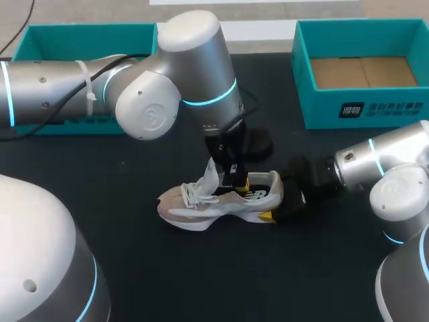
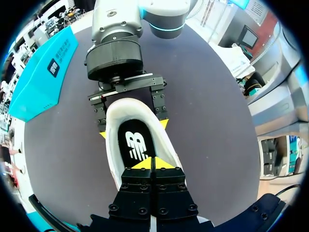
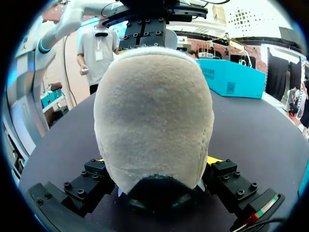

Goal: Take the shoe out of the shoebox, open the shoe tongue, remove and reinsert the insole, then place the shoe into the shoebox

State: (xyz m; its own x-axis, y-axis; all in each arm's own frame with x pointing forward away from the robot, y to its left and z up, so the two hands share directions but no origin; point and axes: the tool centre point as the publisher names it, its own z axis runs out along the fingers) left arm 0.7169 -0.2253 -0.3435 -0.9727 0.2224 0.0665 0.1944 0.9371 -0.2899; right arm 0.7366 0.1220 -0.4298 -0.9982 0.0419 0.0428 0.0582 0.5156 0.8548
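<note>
Here the left hand, tips pressed together, hangs over the front edge of the insole (a pinch on it is likely, not certain), while the right hand clamps the shoe by its heel from both sides, steadying it on the desk, outside the shoebox.

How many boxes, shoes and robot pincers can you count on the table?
Boxes: 2, the left box and the right box
Shoes: 1, the shoe
Pincers: 2, the left pincer and the right pincer
Total: 5
</note>
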